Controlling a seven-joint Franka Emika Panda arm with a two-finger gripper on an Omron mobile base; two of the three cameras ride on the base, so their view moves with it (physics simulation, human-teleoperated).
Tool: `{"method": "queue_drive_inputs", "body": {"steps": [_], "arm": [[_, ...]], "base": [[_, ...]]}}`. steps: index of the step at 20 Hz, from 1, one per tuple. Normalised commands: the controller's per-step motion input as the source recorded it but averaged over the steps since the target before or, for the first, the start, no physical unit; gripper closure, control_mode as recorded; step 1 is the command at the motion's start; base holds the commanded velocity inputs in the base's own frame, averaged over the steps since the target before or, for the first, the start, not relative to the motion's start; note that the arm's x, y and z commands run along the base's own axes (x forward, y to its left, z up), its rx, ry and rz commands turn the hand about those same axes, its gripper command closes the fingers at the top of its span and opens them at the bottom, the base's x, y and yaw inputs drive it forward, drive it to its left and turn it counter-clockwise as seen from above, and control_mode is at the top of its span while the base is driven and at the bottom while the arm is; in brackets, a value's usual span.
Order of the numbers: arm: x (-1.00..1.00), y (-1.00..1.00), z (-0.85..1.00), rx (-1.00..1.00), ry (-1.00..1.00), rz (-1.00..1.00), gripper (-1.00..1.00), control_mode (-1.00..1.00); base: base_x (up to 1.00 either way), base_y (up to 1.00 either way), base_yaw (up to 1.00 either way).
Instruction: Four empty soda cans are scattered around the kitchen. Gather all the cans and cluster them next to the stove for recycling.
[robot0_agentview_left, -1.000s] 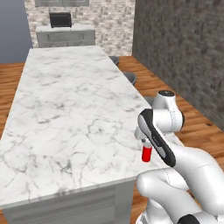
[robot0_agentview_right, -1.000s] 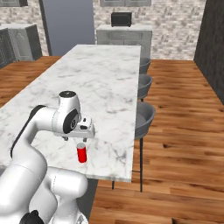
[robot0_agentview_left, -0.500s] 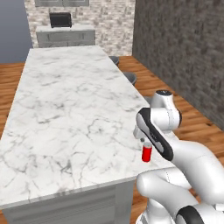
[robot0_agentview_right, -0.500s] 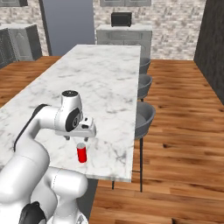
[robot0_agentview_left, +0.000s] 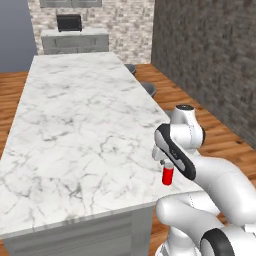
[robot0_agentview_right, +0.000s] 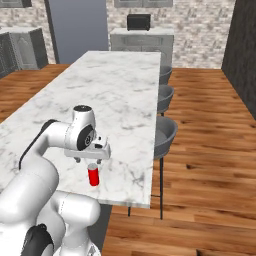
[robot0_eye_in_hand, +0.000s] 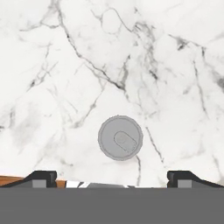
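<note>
A red soda can (robot0_agentview_left: 168, 175) stands upright on the white marble island counter (robot0_agentview_left: 80, 130), close to its near right corner. My gripper (robot0_agentview_left: 166, 164) hangs right over the can (robot0_agentview_right: 93, 176), open, with nothing between its fingers. In the right base view the gripper (robot0_agentview_right: 93, 161) sits just above the can's top. Looking down from the hand, the can's grey lid (robot0_eye_in_hand: 120, 138) lies between and slightly ahead of the two dark fingertips (robot0_eye_in_hand: 43, 176), which stand wide apart. The stove is out of view.
Grey stools (robot0_agentview_right: 165, 132) line the island's right side. The counter's edge (robot0_agentview_right: 125, 202) runs just past the can. A black microwave (robot0_agentview_right: 139, 21) sits on the far back counter. A dark brick wall (robot0_agentview_left: 210, 55) bounds the right.
The arm's links have shifted slightly and the gripper has settled a touch lower over the can. The can has not moved and the jaws stay open.
</note>
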Motion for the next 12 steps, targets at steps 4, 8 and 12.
{"method": "queue_drive_inputs", "body": {"steps": [4,8,12], "arm": [[0.03,0.0,-0.13,0.0,0.04,0.0,-1.0,-1.0],[0.07,0.0,-0.07,0.0,0.04,0.0,-1.0,-1.0],[0.05,0.0,-0.01,0.0,0.04,0.0,-1.0,-1.0]], "base": [[0.0,0.0,0.0],[0.0,0.0,0.0],[0.0,0.0,0.0]]}}
